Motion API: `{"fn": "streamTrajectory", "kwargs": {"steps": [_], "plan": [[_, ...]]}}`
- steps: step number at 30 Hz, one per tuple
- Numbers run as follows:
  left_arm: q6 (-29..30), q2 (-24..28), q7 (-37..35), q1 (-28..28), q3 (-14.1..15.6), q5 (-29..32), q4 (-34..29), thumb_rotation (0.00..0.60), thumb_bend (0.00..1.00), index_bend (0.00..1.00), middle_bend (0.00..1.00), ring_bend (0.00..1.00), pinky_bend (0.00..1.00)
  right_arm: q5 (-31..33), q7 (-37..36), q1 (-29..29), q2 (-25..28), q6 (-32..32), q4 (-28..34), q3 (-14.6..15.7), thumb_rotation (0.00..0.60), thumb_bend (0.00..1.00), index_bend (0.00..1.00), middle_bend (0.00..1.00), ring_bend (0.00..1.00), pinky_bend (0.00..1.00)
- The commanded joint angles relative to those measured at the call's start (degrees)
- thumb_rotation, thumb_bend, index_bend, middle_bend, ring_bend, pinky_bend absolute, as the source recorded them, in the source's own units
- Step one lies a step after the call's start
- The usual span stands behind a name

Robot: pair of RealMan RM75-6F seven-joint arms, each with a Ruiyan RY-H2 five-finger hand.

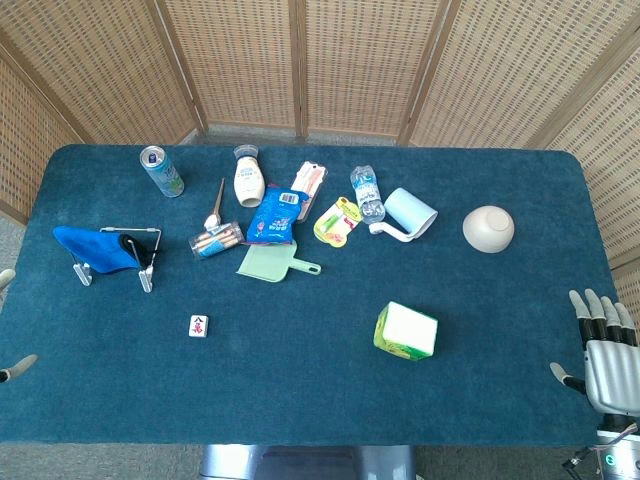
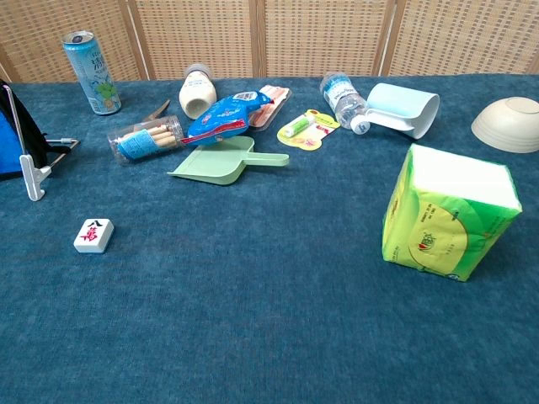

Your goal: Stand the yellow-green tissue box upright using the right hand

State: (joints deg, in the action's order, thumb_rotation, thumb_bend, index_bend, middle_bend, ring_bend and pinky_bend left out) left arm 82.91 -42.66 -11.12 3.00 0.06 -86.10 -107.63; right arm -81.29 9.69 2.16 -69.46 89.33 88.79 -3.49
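The yellow-green tissue box (image 1: 406,331) stands on the blue table, right of centre near the front, its white face turned up. In the chest view the tissue box (image 2: 447,214) is at the right, green printed side facing me. My right hand (image 1: 604,352) hovers at the table's right front corner, well to the right of the box, fingers spread and holding nothing. Only fingertips of my left hand (image 1: 12,368) show at the far left edge; how that hand stands is hidden.
A white bowl (image 1: 488,228) sits behind the box. Further back lie a light blue cup (image 1: 410,214), water bottle (image 1: 367,193), green dustpan (image 1: 272,263), blue packet (image 1: 272,214), white bottle (image 1: 248,176) and can (image 1: 161,171). A mahjong tile (image 1: 198,325) and a stand with blue cloth (image 1: 105,250) are left.
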Motion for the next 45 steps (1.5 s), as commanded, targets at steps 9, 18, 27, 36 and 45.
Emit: {"fn": "streamTrajectory", "kwargs": {"steps": [9,18,27,36,45], "plan": [[0.3,-0.2,0.0,0.0,-0.1,-0.2,0.0,0.600,0.04,0.00,0.00,0.00,0.00,-0.6,-1.0,-0.1,0.7,-0.6,1.4,-0.2,0.600,0.00,0.00,0.00,0.00,0.00],[-0.2,-0.5,0.8,0.2,-0.4,0.9,-0.2,0.600,0.04,0.00,0.00,0.00,0.00,-3.4,0.5,4.0,6.6,-7.4,14.3,0.3,0.600,0.00,0.00,0.00,0.00,0.00],[-0.6,-1.0,1.9,0.4,-0.6,1.8,-0.3,0.600,0.04,0.00,0.00,0.00,0.00,1.9,3.9,11.8,10.7,-18.9,27.3,-3.0,0.600,0.00,0.00,0.00,0.00,0.00],[-1.1,-1.2,2.2,0.7,-0.9,2.4,-0.2,0.600,0.04,0.00,0.00,0.00,0.00,10.4,8.4,19.2,9.7,-27.2,33.7,-6.0,0.600,0.00,0.00,0.00,0.00,0.00],[-1.3,-1.3,1.8,0.8,-1.0,2.7,0.0,0.600,0.04,0.00,0.00,0.00,0.00,19.5,14.3,25.5,5.2,-30.5,33.8,-7.2,0.600,0.00,0.00,0.00,0.00,0.00]]}}
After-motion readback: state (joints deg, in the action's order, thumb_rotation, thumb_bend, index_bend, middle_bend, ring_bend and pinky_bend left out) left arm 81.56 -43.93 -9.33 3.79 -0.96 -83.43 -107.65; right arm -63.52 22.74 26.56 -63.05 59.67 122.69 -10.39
